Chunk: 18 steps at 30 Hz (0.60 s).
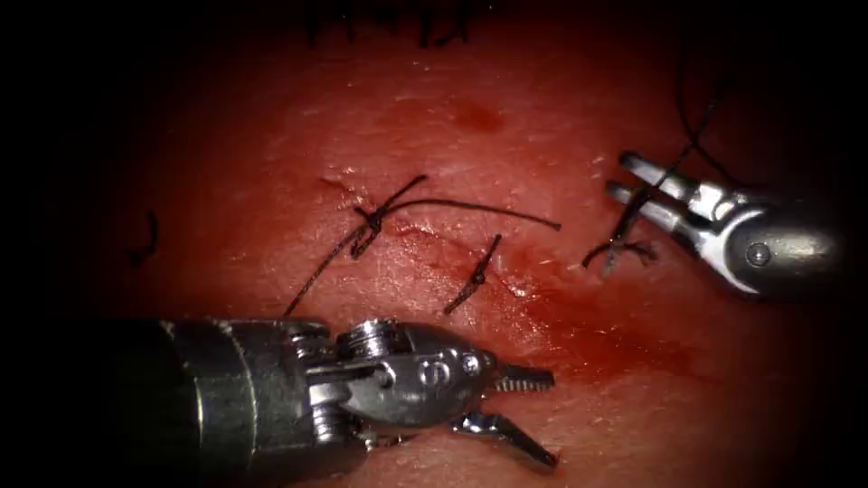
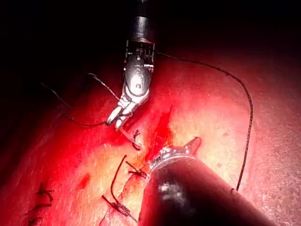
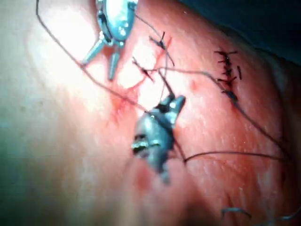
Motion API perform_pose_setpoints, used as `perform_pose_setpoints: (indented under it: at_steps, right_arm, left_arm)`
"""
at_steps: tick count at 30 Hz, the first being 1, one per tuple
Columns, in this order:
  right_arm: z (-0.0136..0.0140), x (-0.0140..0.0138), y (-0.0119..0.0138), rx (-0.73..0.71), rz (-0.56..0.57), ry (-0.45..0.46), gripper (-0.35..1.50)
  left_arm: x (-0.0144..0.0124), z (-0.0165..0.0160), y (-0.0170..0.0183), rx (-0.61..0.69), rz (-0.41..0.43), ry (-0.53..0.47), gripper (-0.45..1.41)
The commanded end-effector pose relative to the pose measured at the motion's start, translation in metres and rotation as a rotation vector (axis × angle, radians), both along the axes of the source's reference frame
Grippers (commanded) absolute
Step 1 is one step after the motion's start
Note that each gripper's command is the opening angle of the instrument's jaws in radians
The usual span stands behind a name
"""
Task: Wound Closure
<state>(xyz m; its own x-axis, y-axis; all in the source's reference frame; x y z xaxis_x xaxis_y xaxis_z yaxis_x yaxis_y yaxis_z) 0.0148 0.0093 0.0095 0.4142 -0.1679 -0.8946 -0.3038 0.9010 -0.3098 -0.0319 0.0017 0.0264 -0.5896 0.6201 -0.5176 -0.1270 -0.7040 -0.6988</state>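
We are holding the left tool [image 1: 524, 411] with jaws apart and empty below the cut [image 1: 470, 262], and the right tool [image 1: 637, 185] clamping the thread [image 1: 633, 217], best kept lightly taut, needle unseen.

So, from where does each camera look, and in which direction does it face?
Endoscope: above and in front, facing the cut in the tissue; left tool, open and empty, and right tool, thread crossing its tip.
Left wrist: rides the left arm, looking along its shaft at the right tool.
Right wrist: rides the right arm, looking past its own tool toward the left tool.
Shared: the right tool.
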Motion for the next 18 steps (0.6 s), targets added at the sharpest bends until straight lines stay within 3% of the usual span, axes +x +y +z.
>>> perform_pose_setpoints:
  at_steps: [1, 11, 18]
  right_arm:
    - [0.0002, 0.0009, -0.0018, -0.027, -0.01, -0.006, -0.35]
    - [-0.0007, 0.0022, -0.0051, -0.148, -0.027, -0.046, -0.35]
    - [-0.0013, 0.0044, -0.0068, -0.193, -0.068, -0.089, -0.35]
  left_arm:
    - [-0.0005, 0.0006, 0.0001, 0.003, -0.003, 0.002, 0.29]
    - [0.0, 0.0004, 0.0003, 0.005, -0.007, 0.005, 0.29]
    - [0.0019, -0.0004, 0.0006, 0.016, 0.008, -0.003, 0.29]
